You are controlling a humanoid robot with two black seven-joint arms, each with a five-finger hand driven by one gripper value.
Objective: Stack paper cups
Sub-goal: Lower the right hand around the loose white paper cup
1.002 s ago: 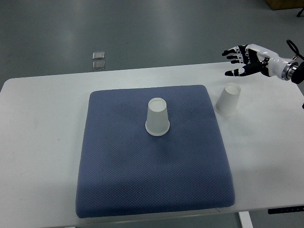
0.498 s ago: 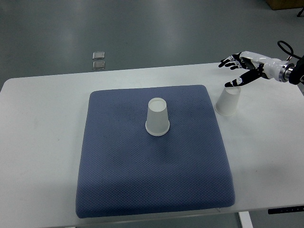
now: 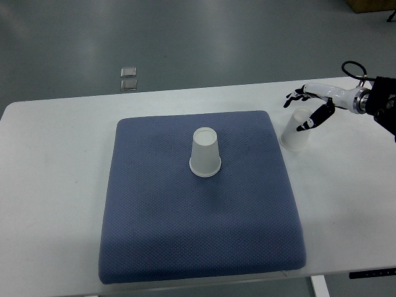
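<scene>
right robot hand [image 3: 307, 105] spread around an inverted paper cup [image 3: 297, 130] beside the blue mat [image 3: 201, 213].

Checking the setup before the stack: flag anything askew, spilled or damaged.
Nothing stands out. Both paper cups sit upside down and intact, one on the blue mat, the other on the white table beside the mat, with the right hand open around it.

The bench [image 3: 55, 185] is plain white, and on it a mat [image 3: 198, 229] of dusky blue carries a fine dotted weave. Both paper cups are white: the cup on the mat [image 3: 205, 152] and the cup on the bare bench [image 3: 296, 130]. The right hand [image 3: 308, 108] is white with black fingers [image 3: 307, 122]. The floor [image 3: 185, 43] is grey-green, with two small grey squares [image 3: 129, 78]
</scene>
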